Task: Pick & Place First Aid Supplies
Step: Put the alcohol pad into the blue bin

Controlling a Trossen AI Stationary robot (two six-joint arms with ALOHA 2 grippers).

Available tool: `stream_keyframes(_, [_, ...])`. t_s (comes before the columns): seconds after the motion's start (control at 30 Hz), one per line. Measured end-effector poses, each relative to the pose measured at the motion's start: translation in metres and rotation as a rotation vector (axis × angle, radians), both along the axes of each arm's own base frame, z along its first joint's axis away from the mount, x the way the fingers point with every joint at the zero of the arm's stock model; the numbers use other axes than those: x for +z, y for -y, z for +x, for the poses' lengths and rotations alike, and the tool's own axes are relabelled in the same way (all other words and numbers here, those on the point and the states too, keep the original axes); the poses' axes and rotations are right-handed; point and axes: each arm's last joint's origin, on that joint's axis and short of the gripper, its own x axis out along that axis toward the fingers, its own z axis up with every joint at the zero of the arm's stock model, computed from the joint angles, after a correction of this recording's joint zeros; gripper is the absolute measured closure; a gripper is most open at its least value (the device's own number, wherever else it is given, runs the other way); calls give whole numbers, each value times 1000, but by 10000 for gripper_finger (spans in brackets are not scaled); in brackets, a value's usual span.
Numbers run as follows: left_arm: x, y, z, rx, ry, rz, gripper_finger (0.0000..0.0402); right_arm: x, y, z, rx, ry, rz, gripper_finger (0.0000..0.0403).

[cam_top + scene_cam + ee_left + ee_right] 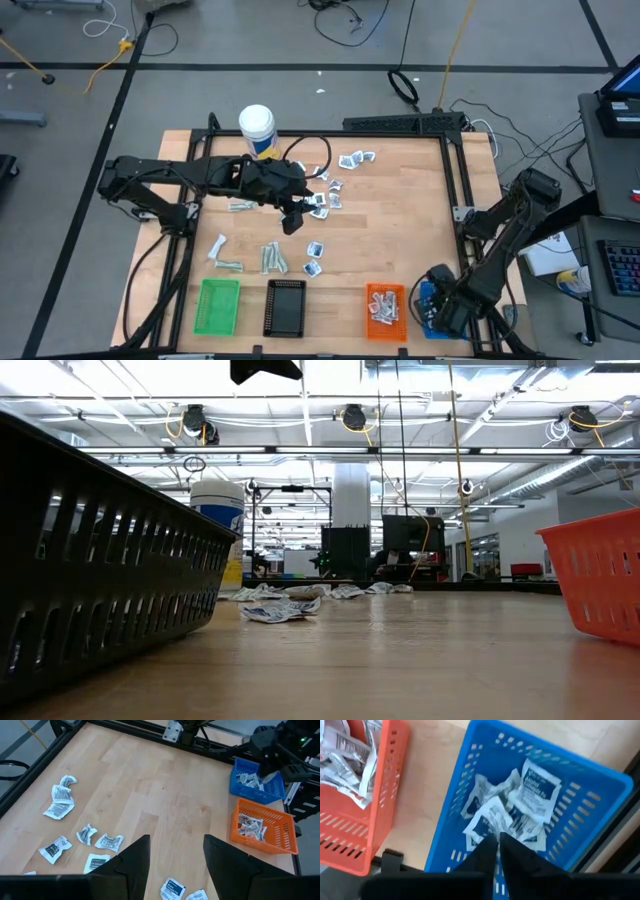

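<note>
Right gripper [496, 851] nearly together over blue tray [600, 780], left gripper [172, 865] apart, empty, above loose packets mid-table [150, 780]

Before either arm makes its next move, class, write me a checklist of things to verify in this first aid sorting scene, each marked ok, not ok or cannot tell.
1. Left gripper open with nothing between its fingers: ok.
2. Left gripper poised above loose packets on the table: ok.
3. Right gripper over the blue tray: ok.
4. Right gripper has let go of its packet: cannot tell; its fingers are nearly together above the sachets in the tray.
5. Orange tray already holds packets: ok.
6. Green tray and black tray hold packets: not ok; both look bare.
</note>
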Motion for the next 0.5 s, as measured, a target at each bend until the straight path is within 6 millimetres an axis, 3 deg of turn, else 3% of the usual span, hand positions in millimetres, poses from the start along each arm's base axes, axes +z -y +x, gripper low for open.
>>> stream_keyframes(0.33, [0, 2, 0, -56, -5, -34, 215, 19, 7, -5, 133, 36, 101, 204])
stream_keyframes(0.5, [-3, 3, -2, -111, -42, -49, 215, 40, 29, -7, 183, 122, 117, 160])
